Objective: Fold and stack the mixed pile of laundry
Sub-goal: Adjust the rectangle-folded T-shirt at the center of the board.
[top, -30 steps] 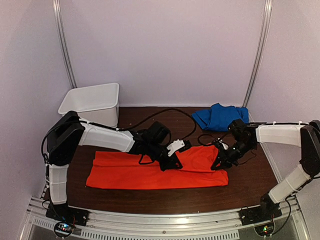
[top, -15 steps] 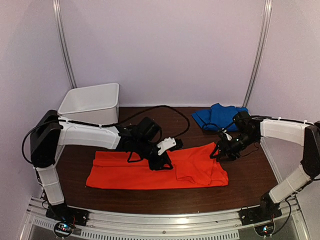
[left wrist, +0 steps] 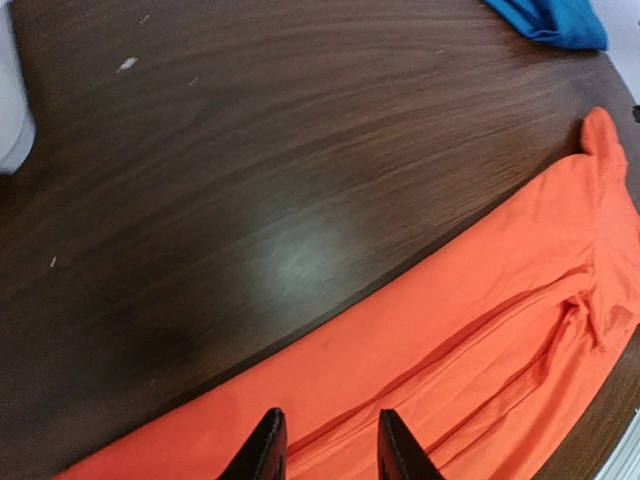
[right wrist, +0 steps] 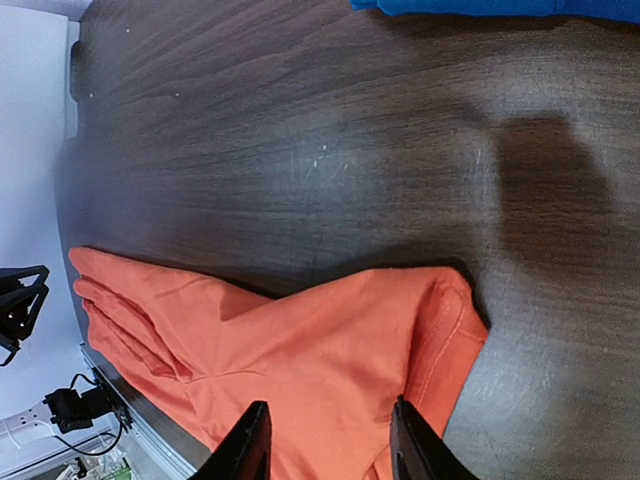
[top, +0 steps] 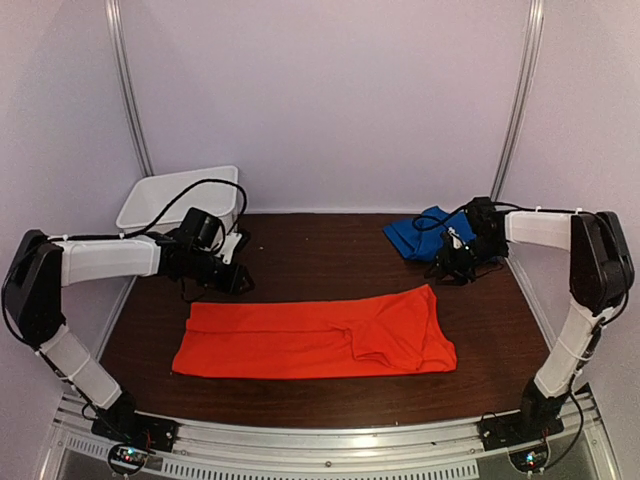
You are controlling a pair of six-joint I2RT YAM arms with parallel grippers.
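The orange-red T-shirt (top: pixel 320 335) lies flat on the dark table as a long folded strip, its right end lapped over itself. The blue garment (top: pixel 425 236) sits crumpled at the back right. My left gripper (top: pixel 238 280) hovers behind the shirt's left end, near the bin, clear of the cloth. In the left wrist view the left gripper (left wrist: pixel 330 445) is open and empty, with the T-shirt (left wrist: pixel 480 340) beneath. My right gripper (top: pixel 447 268) hangs between the blue garment and the shirt's right corner. Seen from the right wrist, the right gripper (right wrist: pixel 330 440) is open above the T-shirt (right wrist: pixel 300 370).
A white plastic bin (top: pixel 180 200) stands at the back left, close behind the left arm. Black cables loop over both arms. Bare dark wood (top: pixel 320 255) lies between the shirt and the back wall. A metal rail (top: pixel 320 445) runs along the near edge.
Both grippers opened and let go of the orange T-shirt. The left arm drew back left toward the bin; the right arm drew back toward the blue garment. The shirt now lies flat.
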